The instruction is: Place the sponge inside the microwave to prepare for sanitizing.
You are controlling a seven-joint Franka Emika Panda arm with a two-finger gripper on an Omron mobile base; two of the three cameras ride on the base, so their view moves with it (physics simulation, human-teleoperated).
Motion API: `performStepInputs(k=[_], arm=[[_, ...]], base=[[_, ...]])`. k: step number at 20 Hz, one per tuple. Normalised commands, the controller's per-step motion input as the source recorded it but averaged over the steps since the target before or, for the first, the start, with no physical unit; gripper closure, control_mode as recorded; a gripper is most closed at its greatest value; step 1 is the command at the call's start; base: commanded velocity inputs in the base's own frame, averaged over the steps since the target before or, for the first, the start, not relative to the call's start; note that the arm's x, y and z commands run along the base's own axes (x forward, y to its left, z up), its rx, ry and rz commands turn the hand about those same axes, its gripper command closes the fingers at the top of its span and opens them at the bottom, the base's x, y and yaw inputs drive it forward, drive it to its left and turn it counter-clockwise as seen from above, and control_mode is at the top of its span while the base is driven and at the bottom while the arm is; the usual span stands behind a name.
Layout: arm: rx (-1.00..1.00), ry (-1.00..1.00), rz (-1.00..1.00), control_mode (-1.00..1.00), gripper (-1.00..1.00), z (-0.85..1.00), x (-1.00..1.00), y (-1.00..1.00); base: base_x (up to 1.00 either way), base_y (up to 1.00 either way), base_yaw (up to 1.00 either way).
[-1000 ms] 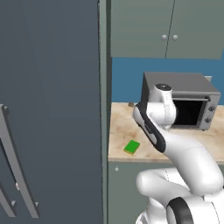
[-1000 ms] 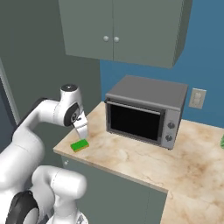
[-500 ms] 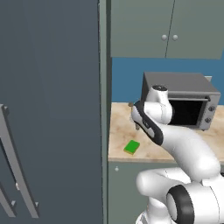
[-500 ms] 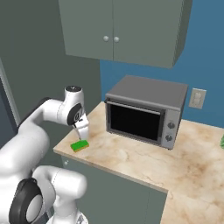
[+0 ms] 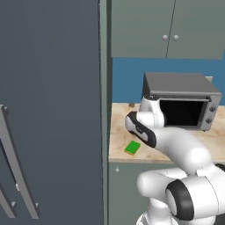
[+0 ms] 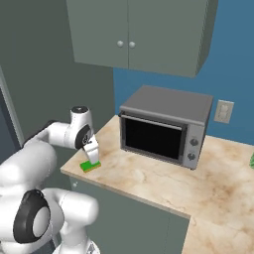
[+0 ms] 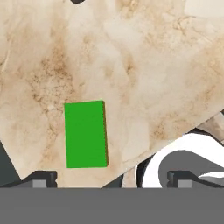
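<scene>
The arm hides part of the grey box oven point(image 5: 184, 102) in the left base view; its knobs point(image 6: 192, 150) are too small to read.

Grey-green wall cabinets point(image 6: 134, 37) hang on a blue wall point(image 6: 233, 79) above a beige marble counter point(image 6: 198, 183).

The white arm rises from the base, bends at a dark-jointed elbow and reaches forward and to the left, its forearm sloping down toward the near left part of the surface. The wrist turns the hand downward, so the tool point(image 6: 92, 158) hangs nearly upright, pointing at the surface. Its jaws stand wide apart with nothing between them. In the hand view the two dark fingertips point(image 7: 40, 178) sit far apart at the bottom edge.
</scene>
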Motion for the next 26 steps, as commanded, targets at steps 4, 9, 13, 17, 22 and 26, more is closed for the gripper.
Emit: performStepInputs(k=[4,9,13,17,22,26], arm=[[-0.07,0.0,0.0,-1.0,-1.0,-0.08,0.35,0.01],[-0.04,0.06,0.0,-1.0,-1.0,-0.1,0.3,0.1],[0.0,0.13,0.0,-1.0,-1.0,-0.21,0.04,0.01],[0.0,0.11,0.0,-1.0,-1.0,-0.26,0.01,0.0],[0.0,0.05,0.0,-1.0,-1.0,-0.24,0.0,0.0],[0.0,0.02,0.0,-1.0,-1.0,-0.22,0.0,0.01]], base=[[0.0,0.0,0.0],[0.0,0.0,0.0],[0.0,0.0,0.0],[0.0,0.0,0.0],[0.0,0.0,0.0],[0.0,0.0,0.0]])
